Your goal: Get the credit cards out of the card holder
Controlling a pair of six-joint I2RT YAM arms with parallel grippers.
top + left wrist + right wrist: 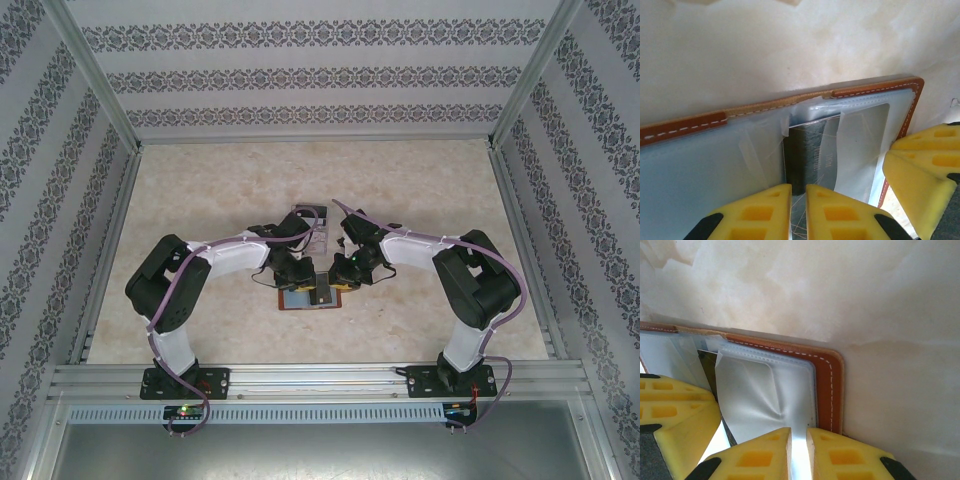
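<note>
The brown card holder (297, 300) lies open on the table between both arms; its stitched edge (685, 129) and corner (832, 385) show close up. A dark grey credit card (812, 150) sticks partway out of a clear sleeve. My left gripper (798, 192) hovers over the card's left edge, jaws a narrow gap apart, the card's face showing through the gap. My right gripper (799, 432) is partly open over the creased clear sleeve at the holder's right side. Its yellow fingers (920, 170) show at the right of the left wrist view. A sliver of the card (707, 367) shows beside the left fingers (675, 410).
A clear ridged plastic rack (310, 222) stands just behind the wallet. Metal frame rails (300, 378) run along the near edge, and patterned walls close in the table. The two grippers (300, 275) (345, 272) sit very close together.
</note>
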